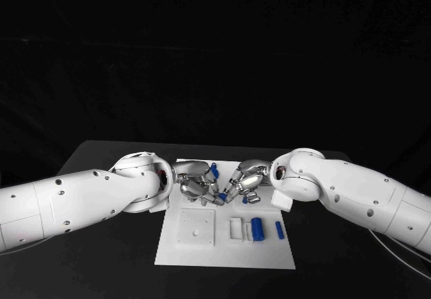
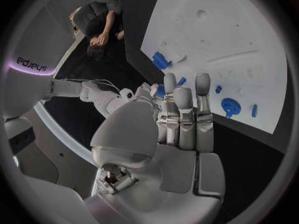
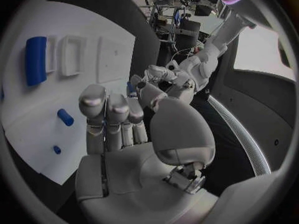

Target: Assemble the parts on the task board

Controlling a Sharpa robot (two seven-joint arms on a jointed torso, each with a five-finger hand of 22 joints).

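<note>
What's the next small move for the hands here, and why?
Probably finish passing the small blue part between them: the left hand and right hand meet over the task board with it at their fingertips. Which hand holds it, I cannot tell.

- The desk (image 1: 108, 162) is black, with a flat matte top.
- The task board (image 1: 225, 252), a white rectangular plate, lies flat on the desk near its middle, its long sides running away from the robot.
- Bare black desk surface borders the task board on both long sides and along its near edge.
- In the left wrist view the task board (image 2: 249, 30) lies flat against the dark desk (image 2: 134, 30).
</note>
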